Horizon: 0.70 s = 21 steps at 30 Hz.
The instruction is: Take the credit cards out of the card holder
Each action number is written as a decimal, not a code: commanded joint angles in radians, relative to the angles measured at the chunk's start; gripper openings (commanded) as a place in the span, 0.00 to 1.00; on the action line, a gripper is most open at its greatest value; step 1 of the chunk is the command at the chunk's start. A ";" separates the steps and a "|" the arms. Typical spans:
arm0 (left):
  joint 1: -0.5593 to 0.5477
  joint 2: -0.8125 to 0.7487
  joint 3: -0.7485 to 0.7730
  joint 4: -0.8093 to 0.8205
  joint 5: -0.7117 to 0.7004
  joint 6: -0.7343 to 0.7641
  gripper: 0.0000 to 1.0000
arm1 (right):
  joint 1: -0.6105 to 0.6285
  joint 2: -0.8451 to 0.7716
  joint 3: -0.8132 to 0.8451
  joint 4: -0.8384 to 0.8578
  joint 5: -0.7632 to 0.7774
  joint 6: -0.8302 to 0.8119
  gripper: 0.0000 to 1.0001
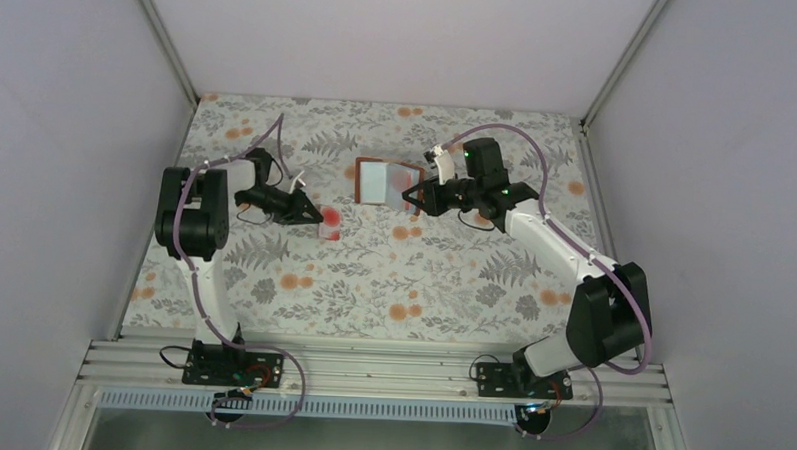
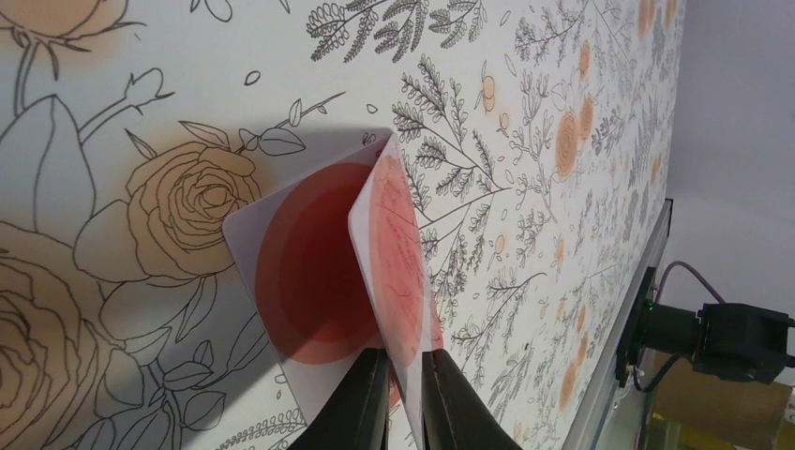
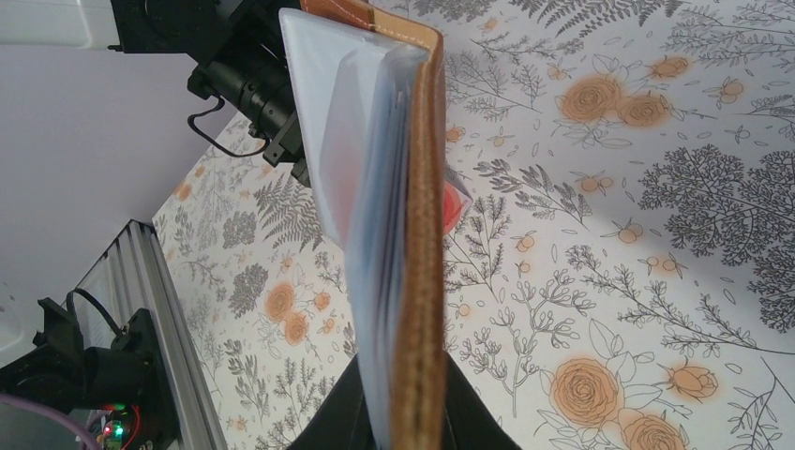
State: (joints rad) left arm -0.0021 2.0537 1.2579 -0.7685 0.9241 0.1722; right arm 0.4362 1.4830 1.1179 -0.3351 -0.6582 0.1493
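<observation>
Your left jaws are pinched shut on the near edge of one pale, red-blotched credit card, the upright card (image 2: 394,244). It stands on edge, leaning over a second one, the flat card (image 2: 300,272), which seems to lie face up on the bench (image 1: 443,277). The far corners of the two cards meet, though you cannot tell whether they actually touch.

Your right jaws are closed on the card holder (image 3: 422,234), gripping its brown leather cover from the right and holding it off the bench near the middle.

The coming move turns on how that holder points. Its long axis runs straight out from the right jaws toward the left arm (image 1: 205,213). The leather is on the far side and the grey-blue sleeves (image 3: 347,141) fan open on the side facing you. From your left jaws, the holder lies to the right and a little farther from the bases, apart from the two cards.

A faint red tint shows through the sleeves. It may be a card inside or only one showing through from behind, and the views do not settle it.

By my judgement, you should set the upright card down beside the flat card first. Only the left arm is placed to reach into the sleeves, since the right one is busy holding.
</observation>
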 commanded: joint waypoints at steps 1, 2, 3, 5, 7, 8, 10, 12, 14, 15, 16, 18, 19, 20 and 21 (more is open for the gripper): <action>0.002 0.006 0.022 -0.009 -0.005 0.014 0.11 | -0.005 -0.011 0.023 0.004 -0.023 -0.014 0.04; 0.002 0.006 0.021 -0.009 -0.008 0.012 0.11 | -0.006 -0.010 0.022 0.003 -0.024 -0.015 0.04; 0.003 0.006 0.021 -0.009 -0.012 0.011 0.11 | -0.005 -0.012 0.023 0.004 -0.027 -0.014 0.04; 0.008 0.002 0.023 -0.010 -0.013 0.009 0.11 | -0.005 -0.014 0.023 0.003 -0.027 -0.013 0.04; 0.013 -0.004 0.023 -0.005 -0.018 0.006 0.11 | -0.005 -0.016 0.022 0.002 -0.027 -0.014 0.04; 0.014 -0.008 0.022 -0.005 -0.024 0.007 0.11 | -0.005 -0.016 0.022 0.001 -0.029 -0.014 0.04; 0.019 -0.015 0.019 -0.003 -0.037 0.004 0.11 | -0.006 -0.018 0.023 -0.002 -0.028 -0.013 0.04; 0.023 -0.024 0.017 -0.003 -0.047 0.002 0.11 | -0.005 -0.016 0.023 -0.005 -0.028 -0.011 0.04; 0.030 -0.042 0.016 0.003 -0.065 -0.003 0.11 | -0.005 -0.014 0.023 -0.007 -0.032 -0.006 0.04; 0.033 -0.053 0.016 0.003 -0.072 -0.002 0.11 | -0.005 -0.012 0.023 -0.007 -0.038 -0.004 0.04; 0.037 -0.066 0.022 0.000 -0.078 -0.002 0.12 | -0.006 -0.011 0.023 -0.008 -0.045 -0.003 0.04; 0.044 -0.091 0.056 -0.035 -0.081 0.019 0.19 | -0.005 -0.013 0.026 -0.008 -0.057 0.000 0.04; 0.048 -0.103 0.105 -0.067 -0.075 0.041 0.26 | -0.005 -0.016 0.028 -0.008 -0.063 0.002 0.04; 0.051 -0.116 0.146 -0.107 -0.058 0.072 0.34 | -0.006 -0.021 0.032 -0.007 -0.069 0.006 0.04; 0.051 -0.138 0.189 -0.150 -0.035 0.124 0.43 | -0.005 -0.026 0.037 -0.006 -0.077 0.010 0.04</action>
State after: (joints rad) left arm 0.0357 2.0121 1.3037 -0.8150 0.8501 0.1879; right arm 0.4362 1.4826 1.1179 -0.3416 -0.6872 0.1493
